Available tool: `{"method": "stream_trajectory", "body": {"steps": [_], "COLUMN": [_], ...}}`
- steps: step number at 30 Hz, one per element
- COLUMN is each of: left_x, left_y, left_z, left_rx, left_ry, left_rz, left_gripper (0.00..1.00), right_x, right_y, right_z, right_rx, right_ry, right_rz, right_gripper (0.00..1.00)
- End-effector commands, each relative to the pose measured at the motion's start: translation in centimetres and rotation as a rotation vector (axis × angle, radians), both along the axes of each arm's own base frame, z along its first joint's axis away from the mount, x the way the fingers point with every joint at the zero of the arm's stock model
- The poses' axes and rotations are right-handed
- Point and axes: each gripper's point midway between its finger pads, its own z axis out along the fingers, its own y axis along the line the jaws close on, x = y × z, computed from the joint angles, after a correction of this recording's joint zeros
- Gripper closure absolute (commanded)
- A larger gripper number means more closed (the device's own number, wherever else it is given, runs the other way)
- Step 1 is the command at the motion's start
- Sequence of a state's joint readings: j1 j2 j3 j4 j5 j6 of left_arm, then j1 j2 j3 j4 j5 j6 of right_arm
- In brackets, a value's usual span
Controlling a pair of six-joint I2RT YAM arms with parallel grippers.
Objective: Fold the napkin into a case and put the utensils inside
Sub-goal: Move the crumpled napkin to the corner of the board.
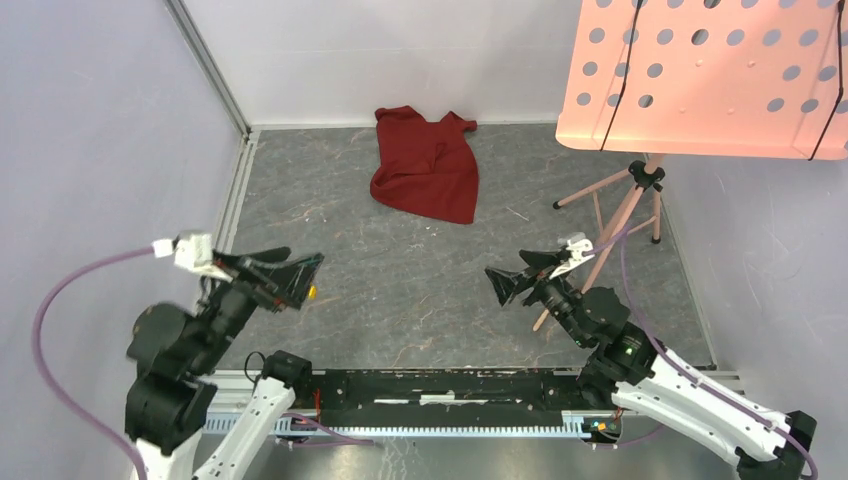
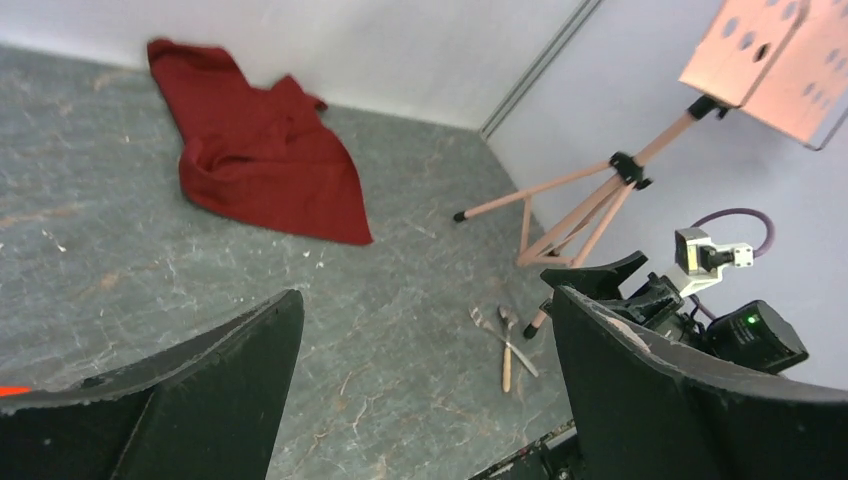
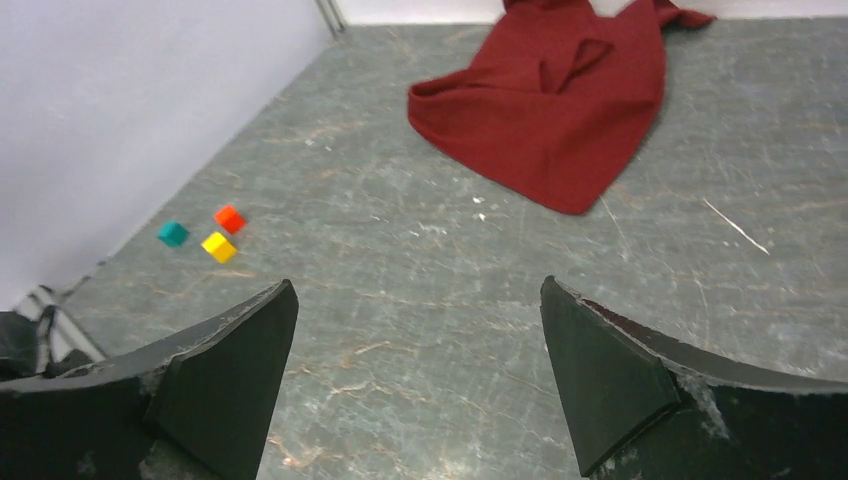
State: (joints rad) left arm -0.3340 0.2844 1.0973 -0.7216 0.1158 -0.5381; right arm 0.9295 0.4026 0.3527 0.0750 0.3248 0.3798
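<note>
On my grey marbled desk, a crumpled dark red cloth napkin lies at its far edge; my left end effector and right end effector gape wide, empty.

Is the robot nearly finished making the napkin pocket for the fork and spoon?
Not yet; nothing looks done. The napkin lies crumpled at the far side of the table, unfolded. The fork and spoon lie beside a tripod foot. Nothing is in hand: the left gripper and right gripper are open and empty, away from the cloth. Left: fold the napkin into a case, then slip the fork and spoon inside.
</note>
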Motion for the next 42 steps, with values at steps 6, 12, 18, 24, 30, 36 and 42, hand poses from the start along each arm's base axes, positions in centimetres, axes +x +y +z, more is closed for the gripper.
{"method": "stream_trajectory", "body": {"steps": [6, 12, 18, 24, 30, 36, 42], "left_x": [11.8, 18.3, 22.7, 24.9, 23.8, 23.0, 23.2], "left_y": [-3.2, -5.9, -5.5, -5.9, -6.7, -9.6, -9.8], "left_z": [-2.2, -2.5, 0.0, -1.6, -4.9, -6.2, -6.7], "left_rx": [0.104, 0.131, 0.128, 0.282, 0.259, 0.234, 0.246], "left_ry": [0.252, 0.208, 0.058, 0.058, 0.067, 0.082, 0.093], "left_rz": [0.045, 0.013, 0.101, 0.086, 0.021, -0.13, -0.144], "left_gripper": [0.0, 0.0, 0.0, 0.0, 0.0, 0.0, 0.0], "right_x": [2.9, 4.1, 7.7, 12.3, 17.5, 22.7, 25.2], "right_y": [1.5, 4.4, 3.4, 4.9, 7.9, 9.6, 8.5], "right_z": [-5.3, -7.6, -10.1, -11.3, -12.1, -13.7, -16.0], "right_rx": [-0.152, -0.097, 0.095, 0.132, 0.108, 0.087, 0.102], "right_ry": [0.148, 0.176, 0.3, 0.338, 0.313, 0.316, 0.334], "right_rz": [-0.101, -0.06, -0.167, -0.152, -0.172, -0.262, -0.374], "right_gripper": [0.02, 0.02, 0.02, 0.21, 0.32, 0.41, 0.42]}}
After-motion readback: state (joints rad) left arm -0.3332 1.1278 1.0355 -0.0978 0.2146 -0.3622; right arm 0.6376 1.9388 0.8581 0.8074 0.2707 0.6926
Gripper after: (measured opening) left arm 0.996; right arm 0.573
